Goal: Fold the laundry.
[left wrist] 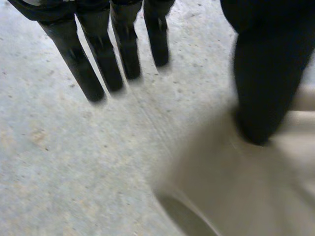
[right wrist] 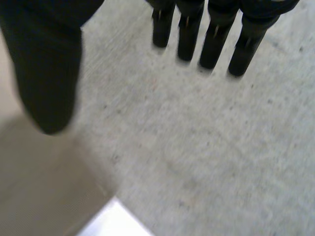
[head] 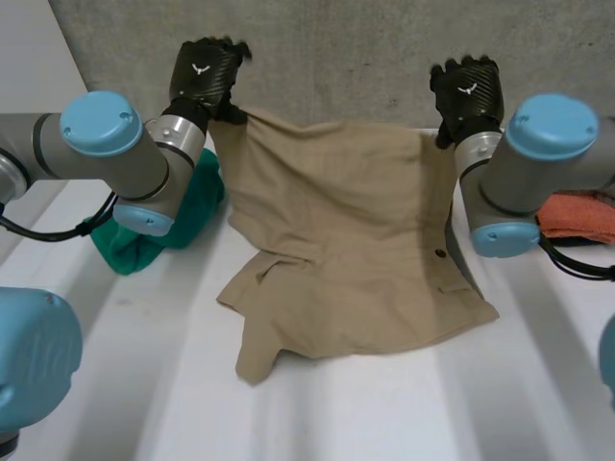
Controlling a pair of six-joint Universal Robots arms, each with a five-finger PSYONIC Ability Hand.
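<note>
Corners at the far edge of the tan garment [head: 336, 240] are pinched by the left hand [head: 204, 77] and the right hand [head: 468, 91], its lower part lying on the bench [head: 384, 413] toward the robot.

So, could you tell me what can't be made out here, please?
Green cloth: head view, mostly behind the left arm.
Orange cloth: head view, cut by the edge and the right arm.
Tan garment: head view, far corners behind the left hand and right hand.
</note>
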